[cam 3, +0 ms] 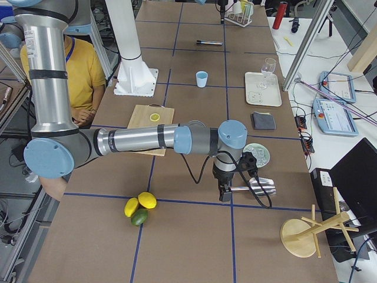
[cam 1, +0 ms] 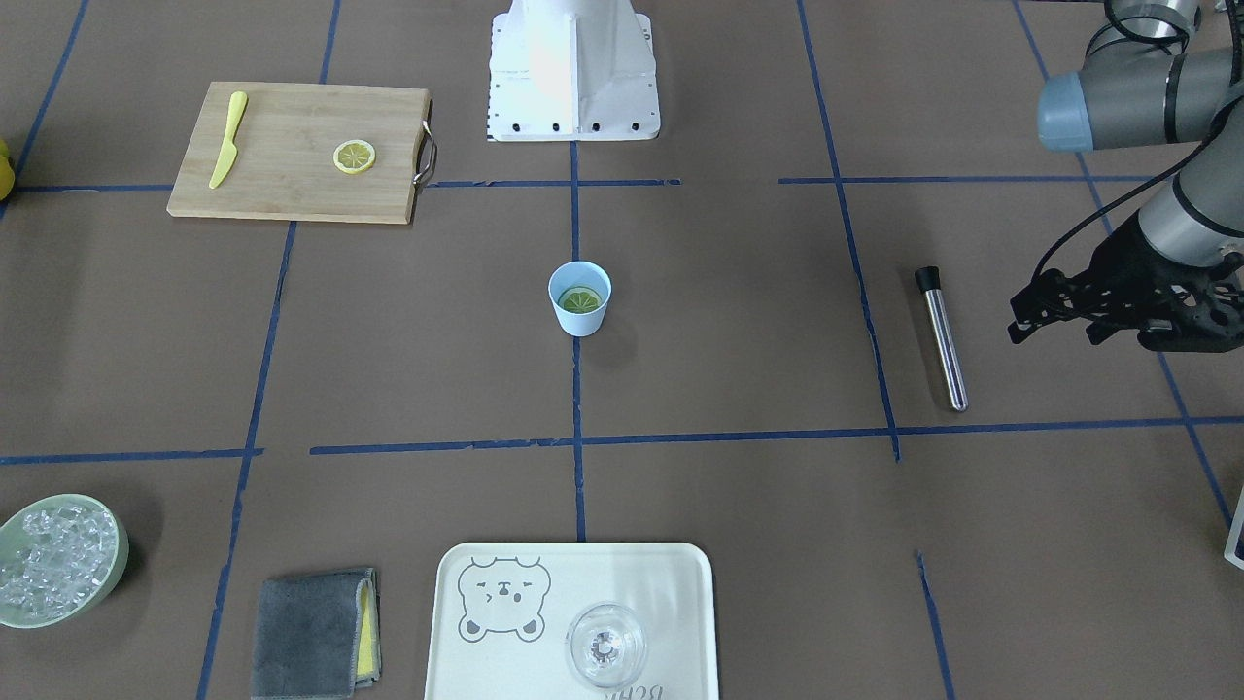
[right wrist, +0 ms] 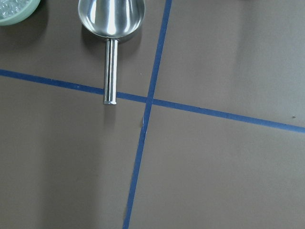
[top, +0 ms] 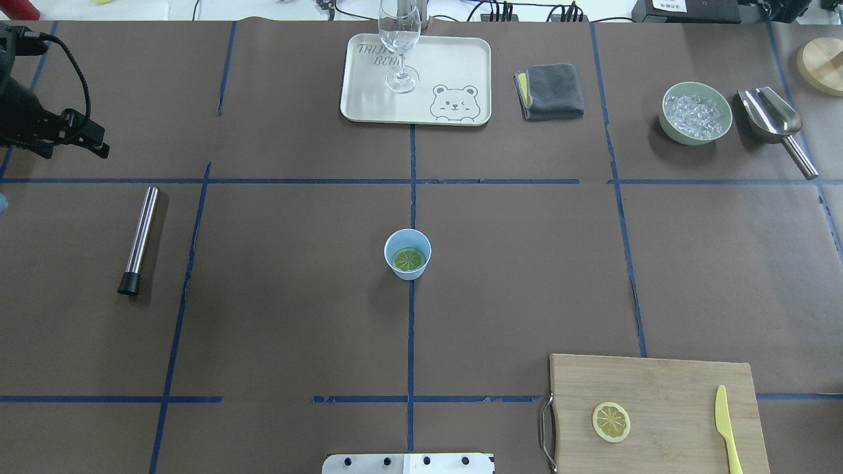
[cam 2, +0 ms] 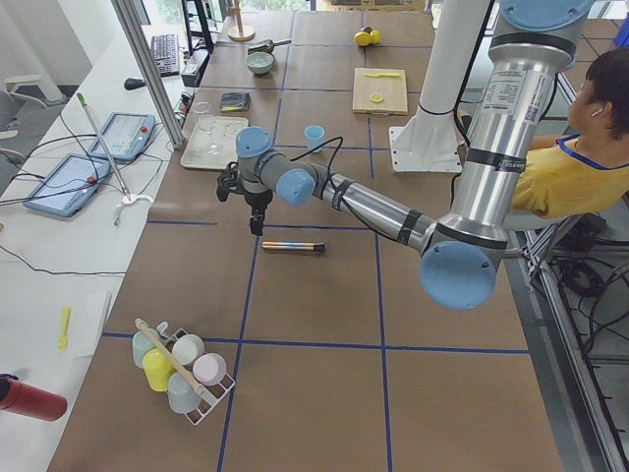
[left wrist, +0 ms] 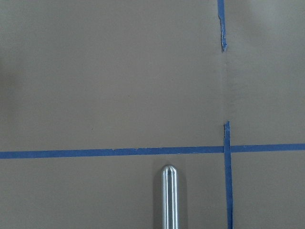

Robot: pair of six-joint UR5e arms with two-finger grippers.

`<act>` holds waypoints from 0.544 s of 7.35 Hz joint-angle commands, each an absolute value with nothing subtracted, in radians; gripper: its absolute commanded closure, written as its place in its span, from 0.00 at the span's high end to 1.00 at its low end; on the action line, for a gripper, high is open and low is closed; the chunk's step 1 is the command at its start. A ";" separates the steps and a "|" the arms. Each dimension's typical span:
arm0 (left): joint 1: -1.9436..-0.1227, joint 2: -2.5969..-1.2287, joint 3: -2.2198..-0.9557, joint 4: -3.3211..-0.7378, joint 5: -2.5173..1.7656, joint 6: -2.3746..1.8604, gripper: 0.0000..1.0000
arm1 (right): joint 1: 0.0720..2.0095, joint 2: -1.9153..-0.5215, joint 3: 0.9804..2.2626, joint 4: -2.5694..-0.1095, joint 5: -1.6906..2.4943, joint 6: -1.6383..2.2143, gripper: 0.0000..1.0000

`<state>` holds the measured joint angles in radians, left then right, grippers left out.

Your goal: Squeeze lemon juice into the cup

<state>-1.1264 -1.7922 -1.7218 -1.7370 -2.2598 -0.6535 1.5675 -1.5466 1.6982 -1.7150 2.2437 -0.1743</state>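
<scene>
Fingers on left gripper (cam 1: 1059, 316) and right gripper (cam 3: 224, 193) cannot be judged; the lime (cam 1: 582, 300), in the cup (cam 1: 580, 323), seems soft, slippery; rind edges should be pinched.

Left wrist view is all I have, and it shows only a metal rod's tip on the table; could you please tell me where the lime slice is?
Observer: One lime slice lies inside the blue cup at the table's middle.
Operator: Thank you. Is there another slice anywhere?
Observer: Yes, a second slice lies on the cutting board, apart from the yellow knife.
Operator: Is the left gripper holding anything?
Observer: No, the left gripper hangs open and empty near the rod, not touching it.
</scene>
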 commanded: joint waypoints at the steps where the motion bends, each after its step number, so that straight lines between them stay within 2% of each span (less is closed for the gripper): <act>1: -1.117 -1.819 -1.643 -1.729 -2.257 -0.621 1.00 | 1.535 -1.528 1.683 -1.695 2.244 -0.172 1.00; 4: -1.161 -1.777 -1.647 -1.723 -2.256 -0.489 1.00 | 1.536 -1.538 1.674 -1.695 2.266 -0.175 1.00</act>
